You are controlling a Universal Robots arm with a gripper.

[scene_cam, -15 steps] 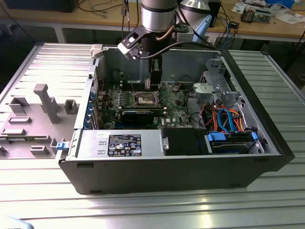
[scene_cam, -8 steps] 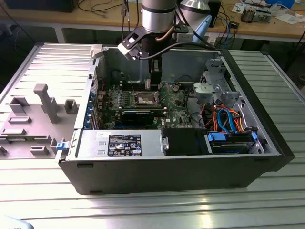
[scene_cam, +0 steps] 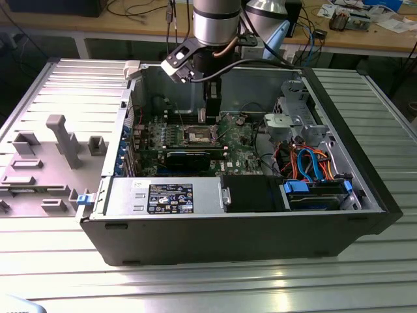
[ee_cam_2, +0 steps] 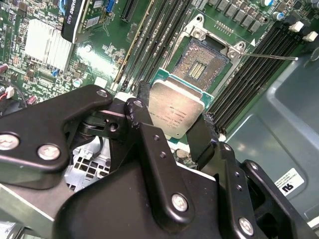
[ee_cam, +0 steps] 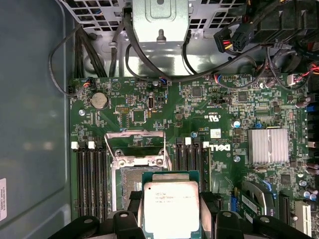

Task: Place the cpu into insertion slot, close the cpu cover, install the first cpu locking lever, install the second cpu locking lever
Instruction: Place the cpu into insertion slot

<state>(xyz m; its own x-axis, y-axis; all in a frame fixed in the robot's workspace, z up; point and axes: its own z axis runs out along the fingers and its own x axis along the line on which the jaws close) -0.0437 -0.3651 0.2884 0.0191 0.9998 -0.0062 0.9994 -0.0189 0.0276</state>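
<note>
Robot arm's gripper [scene_cam: 204, 112] reaches down into an open computer case [scene_cam: 260, 229] at the upper centre of the exterior view; its two black fingers [ee_cam_2: 143, 102] are clamped on opposite edges of the cpu [ee_cam_2: 175, 110]; the silver-topped chip is held above the green motherboard [scene_cam: 238, 140], not yet seated, its edge overlapping the insertion slot [ee_cam_2: 202, 63] in both wrist views; the socket's tan-gold contact field lies bare inside its silver rim; the cpu cover [ee_cam: 134, 133] stands swung open just beside the socket, on the side away from the gripper, green board showing through its window; black memory slots [ee_cam: 89, 179] flank the socket on both sides; a ribbed silver heat sink [ee_cam: 269, 146] sits well apart on the board.
</note>
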